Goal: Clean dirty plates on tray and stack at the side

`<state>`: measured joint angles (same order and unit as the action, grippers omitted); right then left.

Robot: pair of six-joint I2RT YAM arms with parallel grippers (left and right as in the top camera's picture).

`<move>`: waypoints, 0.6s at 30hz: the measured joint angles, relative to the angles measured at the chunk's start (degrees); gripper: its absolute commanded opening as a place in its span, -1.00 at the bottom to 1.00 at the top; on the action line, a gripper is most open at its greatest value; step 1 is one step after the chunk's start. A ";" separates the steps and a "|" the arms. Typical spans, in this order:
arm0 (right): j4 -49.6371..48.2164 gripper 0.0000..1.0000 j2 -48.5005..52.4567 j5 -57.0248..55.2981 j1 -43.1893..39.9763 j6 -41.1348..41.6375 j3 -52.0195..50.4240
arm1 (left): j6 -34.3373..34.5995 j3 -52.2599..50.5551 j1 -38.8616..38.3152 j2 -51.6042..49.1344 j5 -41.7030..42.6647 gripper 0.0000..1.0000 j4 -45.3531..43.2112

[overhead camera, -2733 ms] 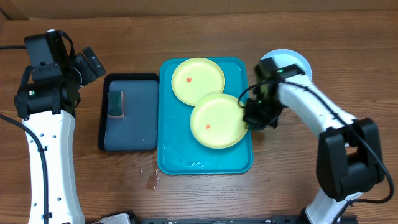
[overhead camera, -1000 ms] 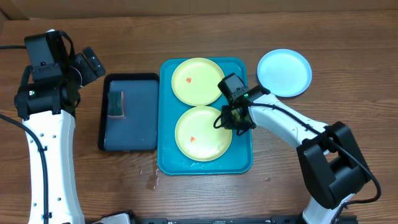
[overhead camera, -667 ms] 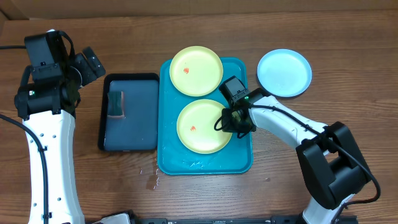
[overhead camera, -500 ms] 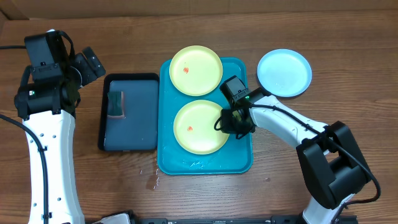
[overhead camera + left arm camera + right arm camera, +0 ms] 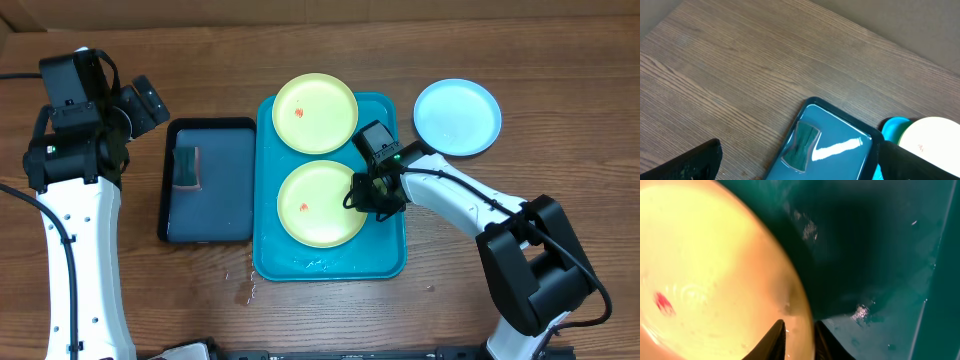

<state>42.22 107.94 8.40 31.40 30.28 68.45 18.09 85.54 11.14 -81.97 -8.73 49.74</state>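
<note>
While the right pincer [image 5: 372, 192] sits at the right-hand rim of the lower yellow-green plate [image 5: 318, 203], the whole of that plate lies leftward from it, toward the centre of the frame and inside the teal tray [image 5: 392, 255]. The right wrist view shows the two fingers drawn narrow, one on either side of the plate's edge, so I judge the rim to be between them but not yet pinched. Being round, the plate has no long axis; what matters is that the fingers are at its edge, with the red smear [image 5: 305, 208] on the far side of the plate's middle from the fingers.

At the upper middle of the frame, the upper yellow-green plate [image 5: 315, 112] overhangs the tray's top edge. The blue plate [image 5: 457, 117] lies on the bare tabletop [image 5: 560, 70] at the upper right, well apart from the lower one.

The right arm is plainly the nearer to all three plates. At the far left the left pincer [image 5: 148, 103] stands wide and empty just left of the dark tray [image 5: 210, 225], where the sponge [image 5: 187, 167] lies. Any wiping would likely need that sponge brought rightward to the smear, or the plate carried leftward.
</note>
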 measured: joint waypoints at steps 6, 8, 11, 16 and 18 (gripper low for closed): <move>-0.63 -0.69 0.00 -0.55 -0.02 -0.02 0.00 | 0.00 0.00 0.00 0.00 0.00 0.99 -0.02; -0.52 -0.67 0.00 -0.59 -0.02 -0.11 0.00 | 0.00 0.00 0.00 0.00 0.00 0.99 -0.02; 1.27 -0.63 0.00 -0.92 -0.02 -0.20 0.02 | 0.00 0.00 0.00 0.00 0.00 0.99 -0.02; 4.42 -0.63 0.00 -0.96 -0.02 -0.28 0.87 | 0.00 0.00 0.00 0.00 0.00 0.99 -0.02; 4.46 -0.68 0.00 -0.96 -0.02 -0.31 1.18 | 0.00 0.00 0.00 0.00 0.00 1.00 0.00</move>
<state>46.68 107.94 7.44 31.38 29.98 69.63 18.09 85.54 11.14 -81.97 -8.73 49.74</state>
